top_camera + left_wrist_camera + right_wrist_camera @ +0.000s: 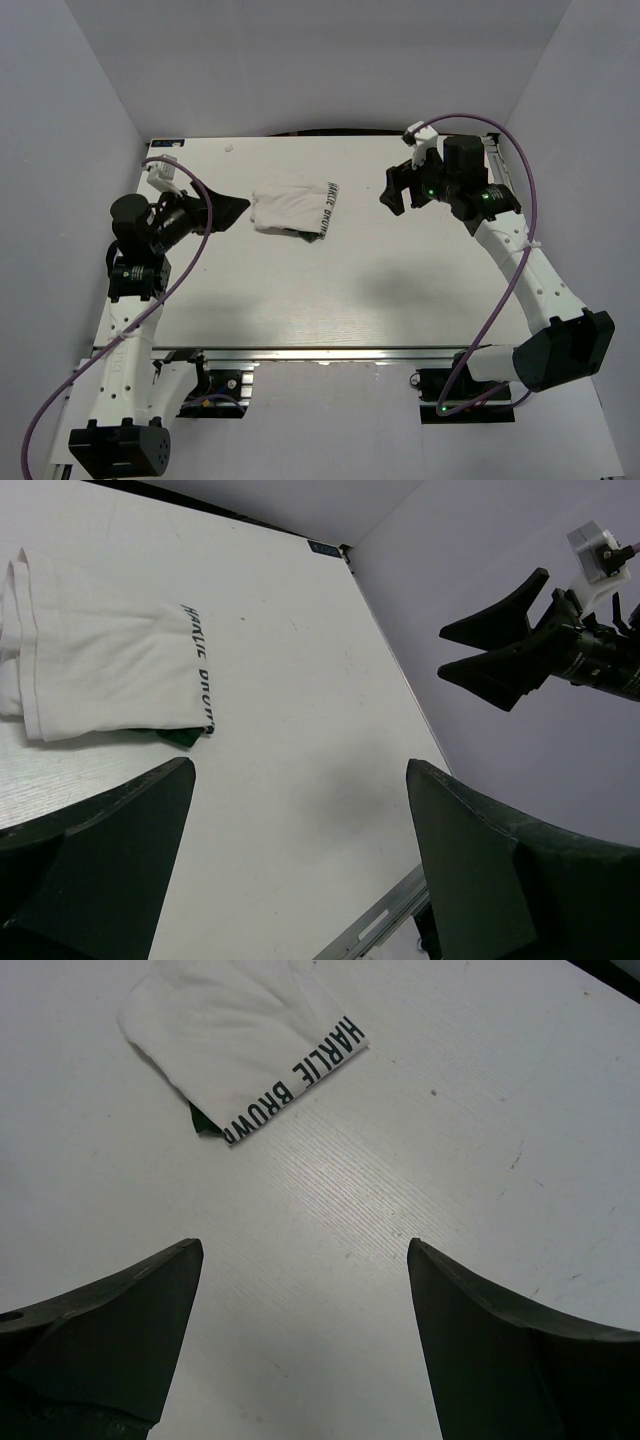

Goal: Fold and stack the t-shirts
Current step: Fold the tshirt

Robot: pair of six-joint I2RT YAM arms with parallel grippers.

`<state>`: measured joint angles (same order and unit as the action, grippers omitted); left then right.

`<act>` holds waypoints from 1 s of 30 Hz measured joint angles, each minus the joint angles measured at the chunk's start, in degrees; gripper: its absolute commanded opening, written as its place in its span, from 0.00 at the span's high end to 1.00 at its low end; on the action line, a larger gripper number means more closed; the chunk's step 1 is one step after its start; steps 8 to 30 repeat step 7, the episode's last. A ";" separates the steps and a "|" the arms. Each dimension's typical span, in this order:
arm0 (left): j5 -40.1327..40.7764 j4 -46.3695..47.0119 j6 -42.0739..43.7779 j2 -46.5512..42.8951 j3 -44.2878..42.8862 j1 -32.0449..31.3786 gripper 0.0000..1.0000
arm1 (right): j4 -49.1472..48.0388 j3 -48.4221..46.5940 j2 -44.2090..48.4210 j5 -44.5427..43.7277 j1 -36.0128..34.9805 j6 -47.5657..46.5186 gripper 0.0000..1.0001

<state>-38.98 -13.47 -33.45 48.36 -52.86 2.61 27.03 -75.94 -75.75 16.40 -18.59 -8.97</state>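
Observation:
A folded white t-shirt [291,208] with dark lettering lies at the back middle of the table, on top of a dark green garment whose edge peeks out at its near right corner [308,236]. It also shows in the left wrist view [100,650] and the right wrist view [240,1040]. My left gripper [232,212] is open and empty, raised just left of the shirt. My right gripper [393,190] is open and empty, raised to the right of the shirt; it also shows in the left wrist view [490,655].
The white table [330,300] has grey walls on the left, back and right. Its metal front rail [330,352] runs along the near edge. Purple cables loop from both arms.

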 measured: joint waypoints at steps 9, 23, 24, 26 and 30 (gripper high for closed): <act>0.00 -0.04 0.02 -0.22 0.00 0.00 0.02 | -0.09 0.11 0.00 -0.15 0.00 0.35 0.11; 0.00 -0.04 0.02 -0.22 0.00 0.00 0.02 | -0.09 0.11 0.00 -0.15 0.00 0.35 0.11; 0.00 -0.04 0.02 -0.22 0.00 0.00 0.02 | -0.09 0.11 0.00 -0.15 0.00 0.35 0.11; 0.00 -0.04 0.02 -0.22 0.00 0.00 0.02 | -0.09 0.11 0.00 -0.15 0.00 0.35 0.11; 0.00 -0.04 0.02 -0.22 0.00 0.00 0.02 | -0.09 0.11 0.00 -0.15 0.00 0.35 0.11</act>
